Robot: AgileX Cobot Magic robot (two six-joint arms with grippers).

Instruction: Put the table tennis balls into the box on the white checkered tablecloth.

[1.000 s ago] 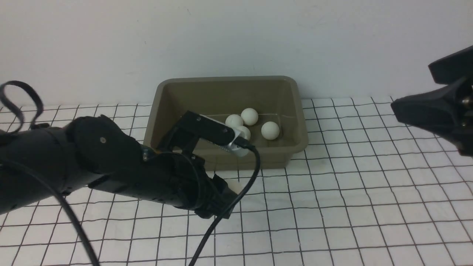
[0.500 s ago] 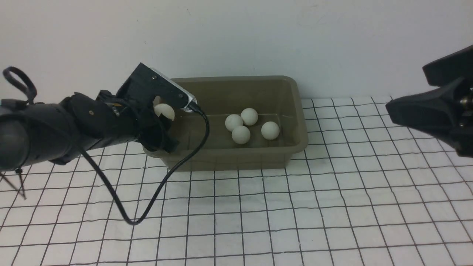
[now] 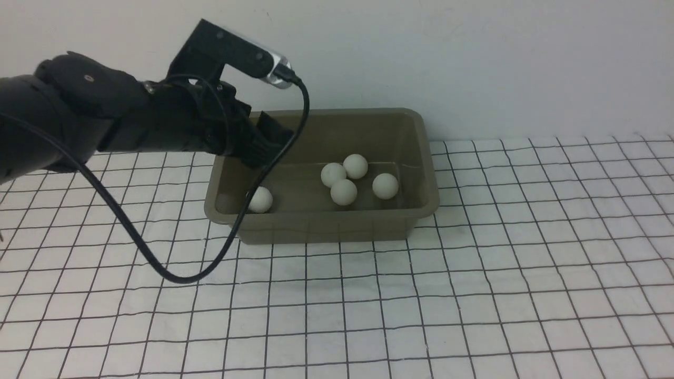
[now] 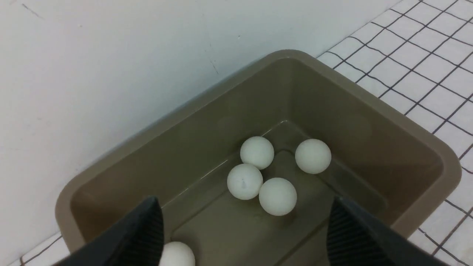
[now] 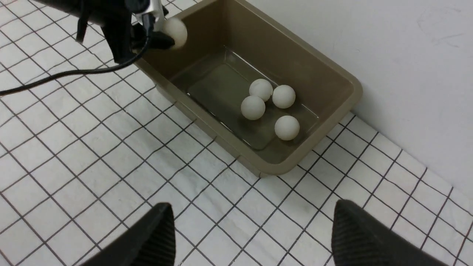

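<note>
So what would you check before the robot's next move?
1. All five in the box: ok; four balls clustered, fifth ball at its left end.
2. Fifth ball at rest: cannot tell.
3. Open, empty left gripper: ok.
4. Open, empty right gripper: ok.
5. No strays on the tablecloth: ok, none seen.
6. Box rim clear of the cable: cannot tell; it hangs across the left end.
</note>
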